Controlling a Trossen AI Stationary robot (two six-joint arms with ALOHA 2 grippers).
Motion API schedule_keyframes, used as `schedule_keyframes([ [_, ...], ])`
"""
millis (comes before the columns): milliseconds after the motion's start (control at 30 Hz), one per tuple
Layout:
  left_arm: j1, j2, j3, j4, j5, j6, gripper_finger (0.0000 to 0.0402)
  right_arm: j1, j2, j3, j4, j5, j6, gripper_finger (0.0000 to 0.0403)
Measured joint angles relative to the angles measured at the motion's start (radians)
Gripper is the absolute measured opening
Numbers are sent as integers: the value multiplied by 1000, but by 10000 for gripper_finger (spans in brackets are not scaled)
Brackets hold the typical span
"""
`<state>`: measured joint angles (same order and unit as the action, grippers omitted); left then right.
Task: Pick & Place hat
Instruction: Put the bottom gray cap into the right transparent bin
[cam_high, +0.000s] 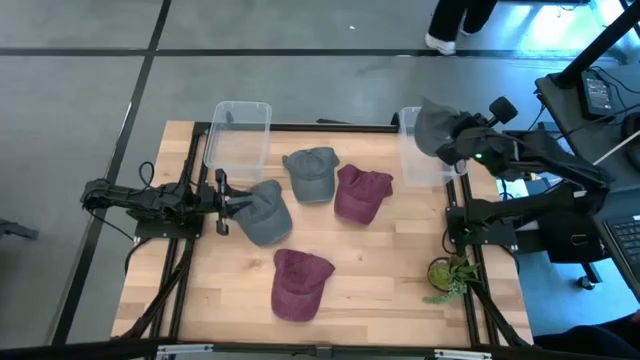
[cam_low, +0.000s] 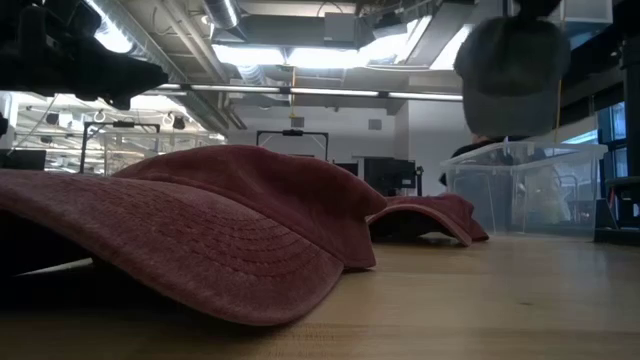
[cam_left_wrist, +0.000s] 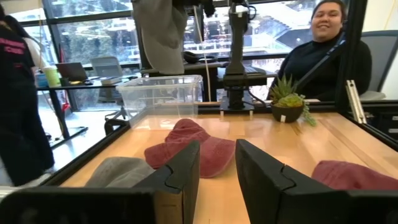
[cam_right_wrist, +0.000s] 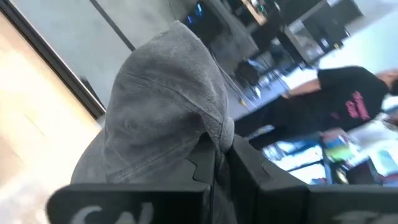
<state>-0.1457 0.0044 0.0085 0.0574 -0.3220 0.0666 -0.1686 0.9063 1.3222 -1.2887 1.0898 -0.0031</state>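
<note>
The wooden table carries two clear plastic bins: the left bin at the far left edge, and the right bin at the far right edge. Four hats lie on the table between them. A grey hat sits far and centre, a maroon hat just right of it, a second maroon hat near the front edge, and a darker grey hat left of centre. The left gripper is raised at the left, above the edge of that darker grey hat; in its wrist view its fingers stand apart with nothing between them. The right gripper hangs raised over the right bin, clenched on a fifth hat, the held grey hat, which dangles above the bin. A small potted plant stands near the right front corner. A person sits beyond the table's right side
</note>
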Motion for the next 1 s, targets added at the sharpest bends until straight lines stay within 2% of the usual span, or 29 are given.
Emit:
schedule_keyframes([
  [200,0,0,0,0,-1,53,100,-94,-35,-165,88,-1,-77,26],
  [367,0,0,0,0,-1,84,97,-153,-41,-276,311,-4,-228,26],
  [533,0,0,0,0,-2,90,102,-221,-38,-409,558,-64,-387,26],
  [733,0,0,0,0,-1,96,99,-310,-38,-555,739,-116,-443,26],
  [1000,0,0,0,0,-1,96,101,-388,-38,-642,816,-117,-443,49],
])
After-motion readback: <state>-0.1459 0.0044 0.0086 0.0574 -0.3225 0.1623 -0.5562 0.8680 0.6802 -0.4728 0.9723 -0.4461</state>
